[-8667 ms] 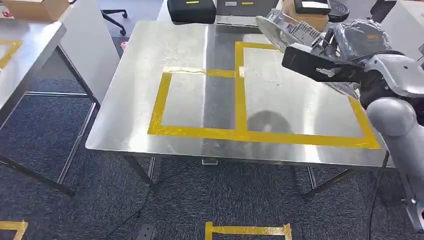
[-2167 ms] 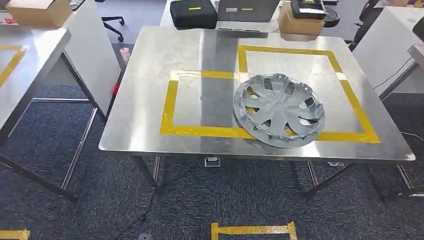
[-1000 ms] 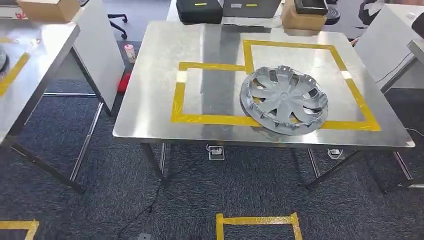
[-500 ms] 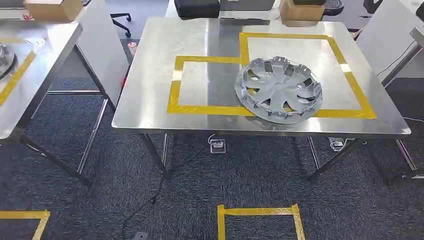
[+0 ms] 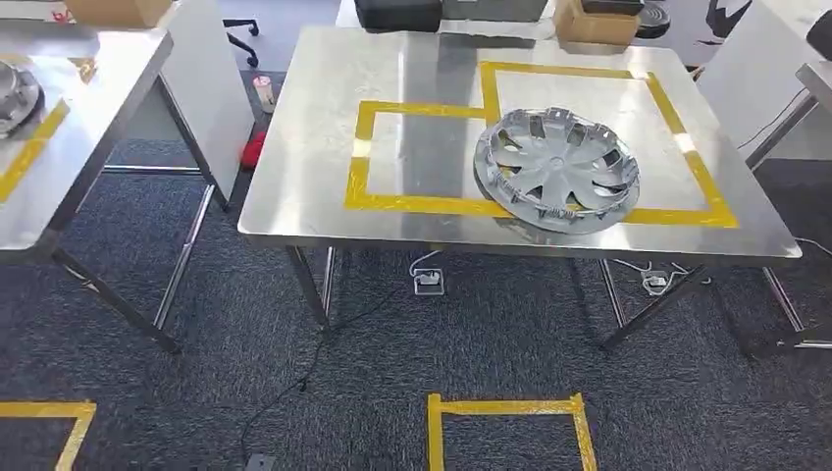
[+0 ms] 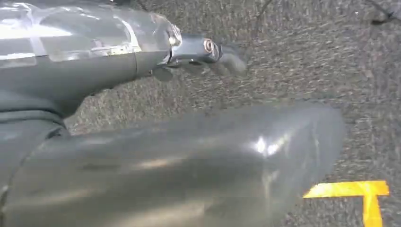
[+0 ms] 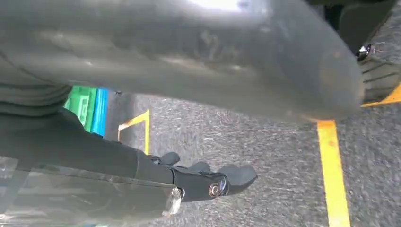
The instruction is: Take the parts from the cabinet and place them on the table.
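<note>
While my left hand [image 6: 208,49] and right hand [image 7: 208,182] hang empty, fingers apart, the hubcap [image 5: 556,169] lies flat on the tabletop [image 5: 304,147].

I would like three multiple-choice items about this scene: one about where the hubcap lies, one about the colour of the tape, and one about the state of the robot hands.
1. Where does the hubcap lie?
A. On the carpet
B. On the steel table, across the yellow tape
C. On a cardboard box

2. What colour is the tape on the table?
A. Yellow
B. Red
C. Blue

3. What is the state of the two robot hands?
A. Both grip the hubcap
B. One holds a box
C. Both hold nothing and hang over the carpet

Answers: 1 B, the hubcap rests flat on the tabletop, overlapping the tape lines. 2 A, the taped outlines are yellow. 3 C, the wrist views show the left robot hand and the right robot hand with nothing in them, above the carpet.
</note>
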### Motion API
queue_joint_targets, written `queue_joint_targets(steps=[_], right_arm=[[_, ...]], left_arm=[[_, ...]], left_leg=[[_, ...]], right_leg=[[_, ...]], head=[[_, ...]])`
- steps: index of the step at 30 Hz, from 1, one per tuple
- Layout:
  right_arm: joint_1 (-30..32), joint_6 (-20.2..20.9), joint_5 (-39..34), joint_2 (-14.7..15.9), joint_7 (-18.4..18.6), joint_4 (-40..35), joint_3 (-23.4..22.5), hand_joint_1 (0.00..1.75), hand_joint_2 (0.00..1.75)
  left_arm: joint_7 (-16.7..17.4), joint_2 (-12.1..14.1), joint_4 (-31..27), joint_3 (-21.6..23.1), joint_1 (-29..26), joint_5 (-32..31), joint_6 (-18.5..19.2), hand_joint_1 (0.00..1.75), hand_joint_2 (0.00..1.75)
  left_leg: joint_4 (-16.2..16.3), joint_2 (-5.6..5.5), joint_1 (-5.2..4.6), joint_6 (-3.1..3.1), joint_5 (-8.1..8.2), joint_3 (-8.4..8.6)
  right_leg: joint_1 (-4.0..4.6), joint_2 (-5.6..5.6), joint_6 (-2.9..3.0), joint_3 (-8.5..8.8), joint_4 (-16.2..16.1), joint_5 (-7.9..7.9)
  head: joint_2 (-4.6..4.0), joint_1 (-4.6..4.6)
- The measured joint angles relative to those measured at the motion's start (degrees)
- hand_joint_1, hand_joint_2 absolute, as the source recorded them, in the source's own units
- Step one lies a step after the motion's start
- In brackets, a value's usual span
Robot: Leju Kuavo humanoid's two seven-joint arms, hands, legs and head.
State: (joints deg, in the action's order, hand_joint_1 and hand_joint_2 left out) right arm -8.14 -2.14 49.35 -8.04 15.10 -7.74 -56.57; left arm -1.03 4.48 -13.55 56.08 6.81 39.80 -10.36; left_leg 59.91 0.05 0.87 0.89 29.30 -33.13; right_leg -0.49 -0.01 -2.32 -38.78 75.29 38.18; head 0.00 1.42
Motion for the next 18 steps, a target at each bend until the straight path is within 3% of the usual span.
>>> queue_joint_targets(steps=[1,2,3,4,5,6,9,10,11,12,14,15,16,17,18], right_arm=[[0.11,-0.02,-0.11,-0.02,-0.67,0.02,-0.02,0.0,0.0],[0.19,-0.04,-0.17,-0.02,-1.34,0.02,-0.02,0.0,0.0],[0.18,-0.09,-0.33,-0.04,-2.09,0.04,-0.02,0.0,0.0],[0.13,-0.09,-0.66,-0.04,-2.82,0.04,-0.02,0.0,0.0],[-0.01,-0.09,-0.87,-0.02,-3.41,0.04,-0.02,0.0,0.0],[-0.15,-0.07,-1.07,-0.02,-3.89,0.04,-0.02,0.0,0.0],[-0.16,-0.18,-1.16,-0.31,-4.52,0.04,-0.04,0.0,0.0],[-0.06,-0.39,-0.92,-0.46,-4.52,0.07,-0.04,0.0,0.0],[-0.09,-0.68,-0.63,-0.57,-4.52,0.07,-0.04,0.0,0.0],[-0.12,-0.98,-0.35,-0.57,-4.46,0.04,-0.04,0.0,0.0],[-0.14,-1.18,0.2,-0.59,-4.0,0.04,-0.04,0.0,0.0],[-0.11,-1.31,0.52,-0.57,-3.8,0.04,-0.04,0.0,0.0],[-0.06,-1.31,0.59,-0.52,-3.65,0.04,-0.04,0.0,0.0],[-0.05,-1.31,0.7,-0.5,-3.54,0.04,-0.04,0.0,0.0],[-0.04,-1.31,0.72,-0.48,-3.47,0.04,-0.04,0.0,0.0]], left_arm=[[0.37,0.42,-0.07,0.0,-0.06,0.0,-0.13,0.0,0.0],[0.65,0.8,-0.22,0.0,-0.09,0.0,-0.2,0.0,0.0],[0.87,1.14,-0.42,0.0,-0.12,0.02,-0.33,0.0,0.0],[1.03,1.42,-0.59,0.0,-0.1,0.02,-0.39,0.0,0.0],[1.13,1.55,-0.89,0.0,-0.06,0.06,-0.41,0.0,0.0],[1.2,1.66,-1.13,0.0,0.02,0.09,-0.42,0.0,0.0],[1.11,1.79,-1.68,0.0,0.2,0.07,-0.13,0.0,0.0],[0.83,1.79,-1.84,0.0,0.19,0.09,-0.06,0.0,0.0],[0.59,1.86,-1.84,0.0,0.17,0.18,-0.06,0.0,0.0],[0.35,1.86,-1.86,0.0,0.15,0.28,0.04,0.0,0.0],[0.06,1.81,-1.88,0.0,0.11,0.55,0.18,0.0,0.0],[-0.07,1.75,-1.88,0.0,0.01,0.85,0.26,0.0,0.0],[-0.15,1.73,-1.88,0.0,-0.16,0.94,0.28,0.0,0.0],[-0.2,1.73,-1.88,0.0,-0.29,1.05,0.31,0.0,0.0],[-0.2,1.73,-1.88,0.0,-0.34,1.28,0.41,0.0,0.0]], left_leg=[[0.01,-0.01,-0.03,-0.07,-0.24,-0.28],[0.02,-0.03,-0.08,-0.15,-0.43,-0.5],[0.01,-0.07,-0.21,-0.24,-0.62,-0.63],[-0.01,-0.13,-0.29,-0.35,-0.81,-0.67],[-0.05,-0.13,-0.22,-0.4,-0.98,-0.68],[-0.02,-0.14,-0.47,-0.79,-1.24,-0.89],[-0.39,-0.18,0.12,-2.05,-2.09,-1.19],[-0.72,-0.19,0.01,-2.55,-2.44,-1.11],[0.05,-0.08,0.13,-2.58,-1.43,-1.52],[2.21,-0.14,0.06,-2.65,1.07,-2.52],[10.46,-0.19,0.15,-2.95,6.17,-5.76],[14.35,-0.18,0.15,-3.17,7.87,-7.11],[15.85,-0.14,0.16,-3.33,8.1,-7.29],[14.75,-0.08,0.19,-3.43,7.08,-6.2],[11.03,-0.02,0.23,-3.51,4.96,-3.63]], right_leg=[[0.0,0.0,0.14,0.32,0.53,-0.22],[0.01,0.01,0.39,1.69,-1.27,-1.58],[0.05,0.01,0.79,4.01,-5.26,-3.72],[0.18,0.02,1.4,7.41,-11.28,-6.37],[0.53,0.05,2.25,10.11,-16.43,-7.73],[0.63,0.02,2.6,10.63,-17.63,-6.94],[1.14,0.1,3.16,10.17,-17.92,-7.51],[1.02,0.07,3.51,10.34,-18.98,-8.38],[0.62,-0.32,3.29,10.58,-19.89,-9.27],[0.68,-0.28,3.76,10.1,-20.13,-9.71],[0.73,-0.31,3.8,9.08,-19.94,-10.27],[0.78,-0.38,3.77,8.57,-19.77,-10.5],[0.77,-0.4,3.69,8.07,-19.48,-10.71],[0.71,-0.4,3.65,7.6,-19.11,-10.77],[0.6,-0.39,3.52,7.13,-18.6,-10.84]], head=[[0.0,0.3],[0.0,0.52],[0.0,0.87],[0.0,1.2],[0.0,1.35],[0.0,1.18],[0.0,1.46],[0.0,1.66],[0.0,1.53],[0.0,1.16],[0.0,0.13],[0.0,-0.37],[0.0,-0.53],[0.0,-0.72],[0.0,-1.11]])
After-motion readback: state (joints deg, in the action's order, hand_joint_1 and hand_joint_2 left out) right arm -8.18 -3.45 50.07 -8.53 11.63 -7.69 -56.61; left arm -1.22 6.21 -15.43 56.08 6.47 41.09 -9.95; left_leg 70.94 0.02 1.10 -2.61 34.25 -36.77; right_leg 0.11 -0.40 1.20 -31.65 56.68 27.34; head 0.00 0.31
